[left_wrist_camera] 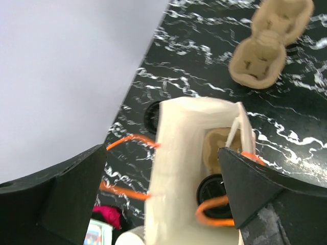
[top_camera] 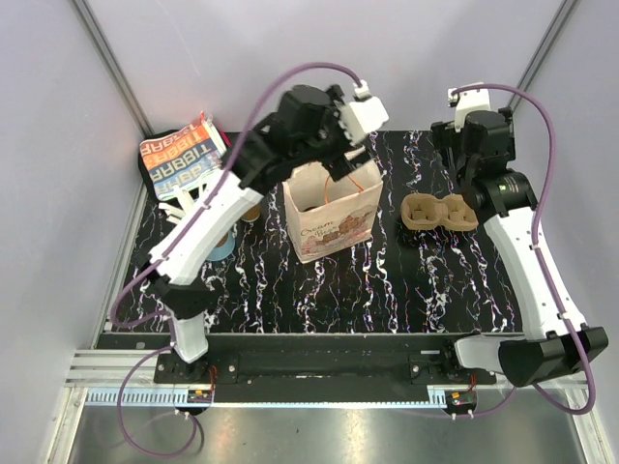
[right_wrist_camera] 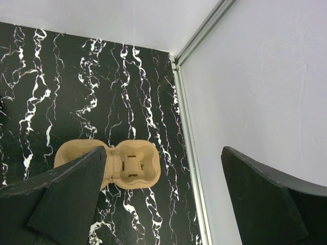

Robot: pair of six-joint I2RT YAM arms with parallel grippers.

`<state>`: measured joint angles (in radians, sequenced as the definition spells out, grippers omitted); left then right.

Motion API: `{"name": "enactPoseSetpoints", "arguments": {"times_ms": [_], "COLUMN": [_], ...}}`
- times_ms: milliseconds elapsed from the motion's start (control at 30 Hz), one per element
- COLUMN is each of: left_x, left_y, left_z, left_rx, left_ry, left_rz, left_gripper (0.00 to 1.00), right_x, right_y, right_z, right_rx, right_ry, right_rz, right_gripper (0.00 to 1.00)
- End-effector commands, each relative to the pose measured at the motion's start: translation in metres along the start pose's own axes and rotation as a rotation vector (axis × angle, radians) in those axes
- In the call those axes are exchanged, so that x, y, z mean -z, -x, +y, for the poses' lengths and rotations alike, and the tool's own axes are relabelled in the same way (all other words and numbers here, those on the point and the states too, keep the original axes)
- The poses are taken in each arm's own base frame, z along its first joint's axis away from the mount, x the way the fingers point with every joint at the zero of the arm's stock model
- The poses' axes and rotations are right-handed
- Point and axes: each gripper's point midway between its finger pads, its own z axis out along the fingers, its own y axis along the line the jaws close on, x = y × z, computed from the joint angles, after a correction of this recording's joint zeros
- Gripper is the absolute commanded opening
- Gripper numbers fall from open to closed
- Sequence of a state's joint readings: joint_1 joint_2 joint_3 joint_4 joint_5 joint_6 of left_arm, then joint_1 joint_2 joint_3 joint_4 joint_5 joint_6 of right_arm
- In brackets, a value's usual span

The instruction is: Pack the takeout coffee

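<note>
The white paper bag [top_camera: 329, 208] with orange handles stands upright at the table's middle. In the left wrist view its open top [left_wrist_camera: 179, 153] shows the round black lid of the takeout coffee [left_wrist_camera: 213, 191] inside, next to a brown pulp tray piece [left_wrist_camera: 217, 145]. My left gripper [left_wrist_camera: 162, 153] hangs open over the bag's mouth, one finger on each side, holding nothing; in the top view it [top_camera: 331, 143] is above the bag's far edge. My right gripper [right_wrist_camera: 163, 150] is open and empty, high above the table near the right wall.
An empty two-hole pulp cup tray [top_camera: 440, 213] lies right of the bag; it also shows in both wrist views [left_wrist_camera: 265, 46] [right_wrist_camera: 120, 163]. A colourful packet [top_camera: 179, 159], white sticks [top_camera: 184, 203], a brown cup [top_camera: 253, 211] and a blue cup [top_camera: 222, 244] sit at the left. A dark round thing [left_wrist_camera: 152, 116] lies behind the bag.
</note>
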<state>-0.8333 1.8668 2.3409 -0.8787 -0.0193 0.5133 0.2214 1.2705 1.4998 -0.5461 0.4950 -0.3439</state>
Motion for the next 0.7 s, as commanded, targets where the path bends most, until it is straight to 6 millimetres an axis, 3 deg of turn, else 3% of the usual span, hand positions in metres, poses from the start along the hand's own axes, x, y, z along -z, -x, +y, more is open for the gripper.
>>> {"name": "enactPoseSetpoints", "arguments": {"times_ms": [0, 200, 300, 500, 667], "left_x": [0.083, 0.137, 0.163, 0.203, 0.213], "left_y": [0.025, -0.023, -0.044, -0.084, -0.119], "left_z": [0.070, 0.134, 0.154, 0.169, 0.171], "left_rx": [0.142, 0.314, 0.386, 0.448, 0.504], "left_ry": [0.247, 0.395, 0.425, 0.464, 0.467], "left_rz": [-0.106, -0.099, -0.122, -0.117, -0.102], "left_gripper": [0.99, 0.99, 0.99, 0.99, 0.99], "right_x": [0.002, 0.005, 0.008, 0.020, 0.034], "right_y": [0.031, 0.049, 0.055, 0.071, 0.082], "right_z": [-0.009, -0.003, 0.001, 0.003, 0.005], "right_rx": [-0.052, -0.075, -0.082, -0.094, -0.109], "right_ry": [-0.012, 0.053, 0.091, 0.155, 0.217], "right_rz": [-0.066, -0.082, -0.086, -0.109, -0.128], "right_gripper": [1.00, 1.00, 1.00, 1.00, 1.00]}}
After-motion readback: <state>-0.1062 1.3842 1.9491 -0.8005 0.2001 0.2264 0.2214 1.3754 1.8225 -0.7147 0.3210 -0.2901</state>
